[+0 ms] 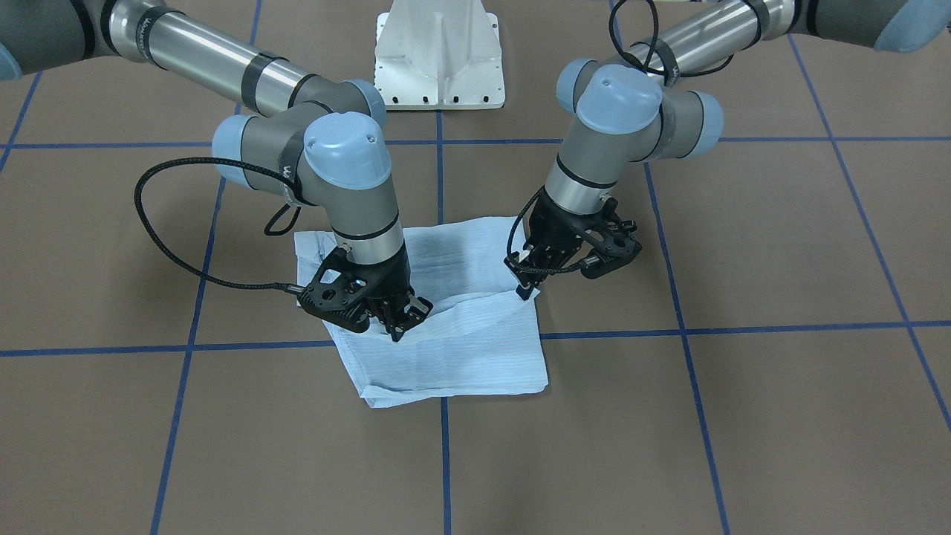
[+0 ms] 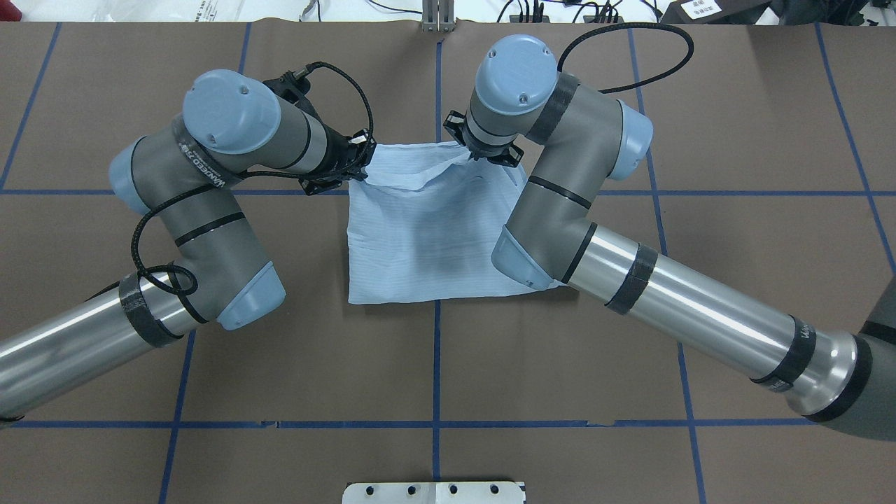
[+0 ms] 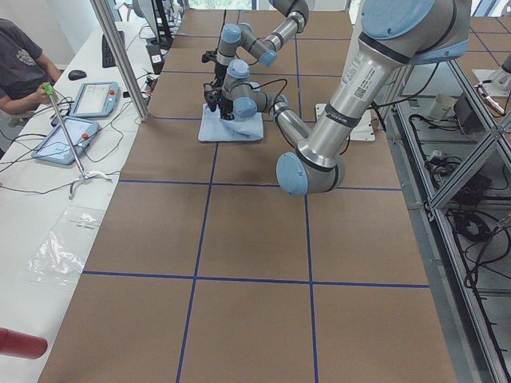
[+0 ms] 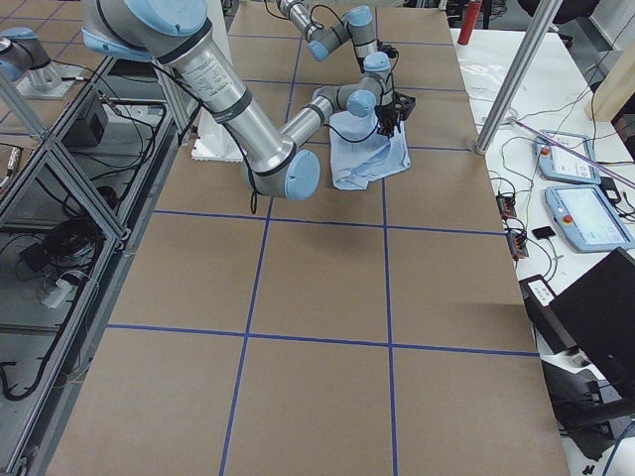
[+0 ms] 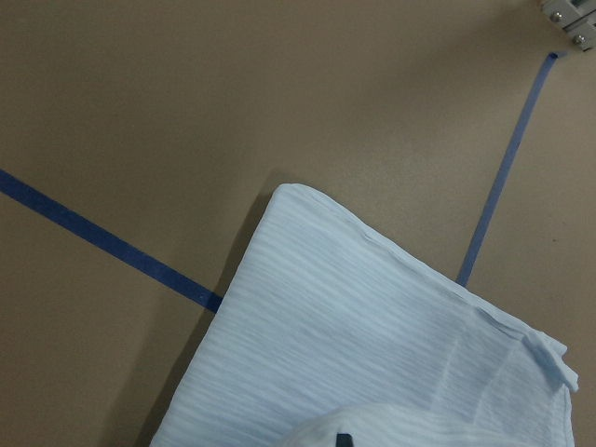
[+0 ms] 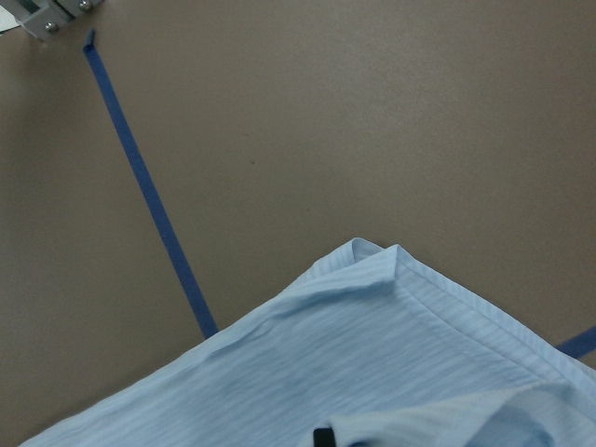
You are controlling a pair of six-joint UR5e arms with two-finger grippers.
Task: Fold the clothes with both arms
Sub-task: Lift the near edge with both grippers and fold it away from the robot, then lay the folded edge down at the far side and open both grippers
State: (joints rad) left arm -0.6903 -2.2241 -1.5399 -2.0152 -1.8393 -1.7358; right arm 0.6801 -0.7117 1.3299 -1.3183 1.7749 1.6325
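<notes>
The light-blue shirt (image 1: pixel 475 357) lies folded into a rough square at the table's middle, also seen from overhead as the shirt (image 2: pixel 427 238). Its edge farthest from the robot's base is raised off the table and drapes between the two grippers. My left gripper (image 1: pixel 526 291) is shut on one end of that raised edge. My right gripper (image 1: pixel 397 328) pinches the other end. From overhead, the left gripper (image 2: pixel 360 166) and right gripper (image 2: pixel 477 155) sit at the shirt's far corners. Each wrist view shows the shirt (image 5: pixel 372 326) (image 6: pixel 391 372) below with cloth bunched at a fingertip.
The white pedestal base (image 1: pixel 438 59) stands behind the shirt, on the robot's side. Blue tape lines (image 1: pixel 687 334) grid the brown table. A person (image 3: pixel 20 68) sits at a side bench with tablets (image 3: pixel 64 140).
</notes>
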